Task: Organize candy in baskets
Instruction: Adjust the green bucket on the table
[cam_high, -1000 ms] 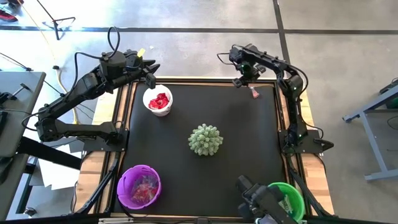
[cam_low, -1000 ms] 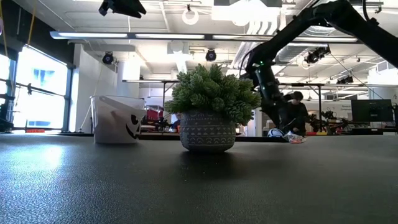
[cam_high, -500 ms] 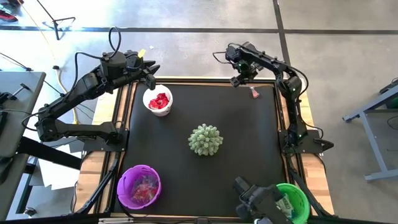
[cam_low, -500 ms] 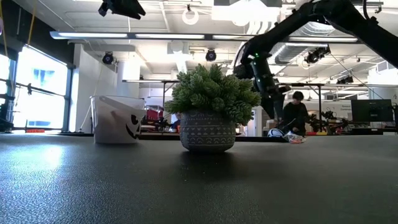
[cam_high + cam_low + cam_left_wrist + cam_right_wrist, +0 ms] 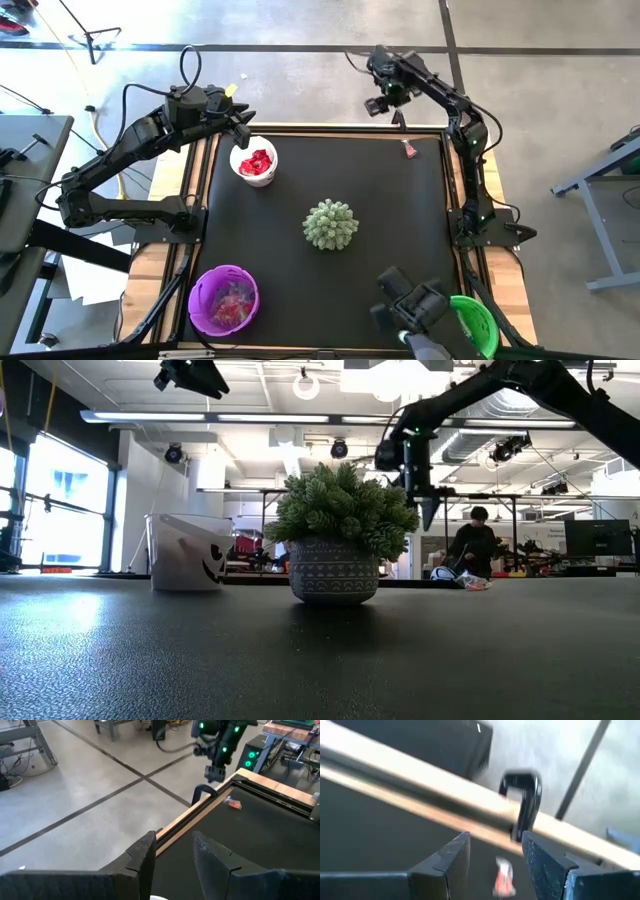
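A single red-and-white candy (image 5: 409, 150) lies on the black mat near the far right corner, also visible as candy (image 5: 504, 877) and candy (image 5: 472, 582). My right gripper (image 5: 391, 108) hangs open above the table's far edge, up and left of that candy, holding nothing. The white basket (image 5: 254, 161) at the far left holds red candy. My left gripper (image 5: 240, 118) hovers open and empty just beyond it. The purple basket (image 5: 224, 298) stands near left with mixed candy, the green basket (image 5: 468, 322) near right.
A spiky pale-green plant in a patterned pot (image 5: 330, 224) stands at the mat's middle. A black clamp (image 5: 522, 805) grips the wooden far edge beside my right gripper. A dark robot arm (image 5: 408, 303) sits at the near edge beside the green basket. A person (image 5: 470, 545) is in the room beyond.
My right gripper has risen from just above the mat beside the lone candy and drawn toward the far edge, tipping steeper as it went. Its fingers stay open. The candy lies where it was.
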